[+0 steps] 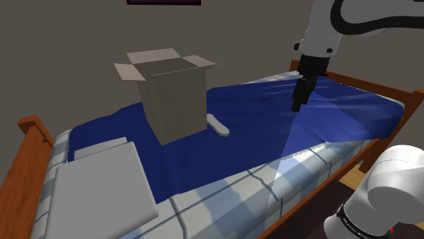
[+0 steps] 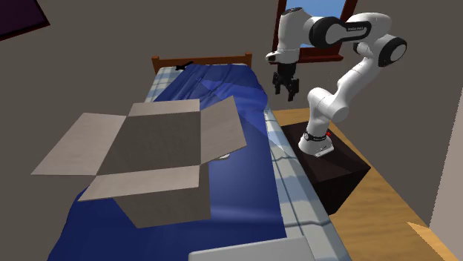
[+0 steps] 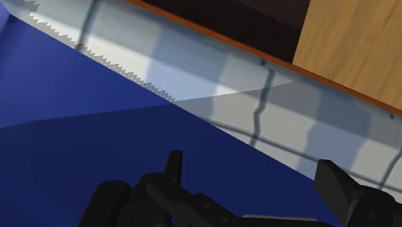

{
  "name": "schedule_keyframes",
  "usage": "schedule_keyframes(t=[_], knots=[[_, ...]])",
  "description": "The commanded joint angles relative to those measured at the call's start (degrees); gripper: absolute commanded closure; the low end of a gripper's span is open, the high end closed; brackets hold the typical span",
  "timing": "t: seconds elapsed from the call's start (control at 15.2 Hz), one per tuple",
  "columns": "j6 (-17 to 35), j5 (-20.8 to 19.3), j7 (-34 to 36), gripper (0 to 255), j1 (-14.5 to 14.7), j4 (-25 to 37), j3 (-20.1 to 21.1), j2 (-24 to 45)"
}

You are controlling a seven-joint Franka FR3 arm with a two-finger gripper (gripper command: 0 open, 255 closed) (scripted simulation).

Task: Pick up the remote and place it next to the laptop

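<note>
The remote is a slim pale bar lying on the blue blanket, right beside the open cardboard box. In the second exterior view a sliver of the remote peeks out under the box's flap. The laptop is a plain grey slab at the bed's end on the shoulder view's left, and its edge also shows. My gripper hangs open and empty above the blanket, well to the right of the remote. In the wrist view the gripper has its fingers apart over blue cloth.
The tall cardboard box stands between remote and laptop with its flaps spread. The bed has a wooden frame and a checked sheet along its near side. Wooden floor lies beside the dark stand.
</note>
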Motion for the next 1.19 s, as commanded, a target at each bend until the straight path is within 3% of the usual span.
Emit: schedule_keyframes(t=[0.0, 0.53, 1.12], knots=[[0.0, 0.0, 0.0, 0, 0.0, 0.0, 0.0, 0.0], [13.5, 0.4, 3.0, 0, 0.0, 2.1, 2.8, 14.9], [24.8, -0.9, 7.0, 0, -0.3, 10.5, 5.0, 33.8]])
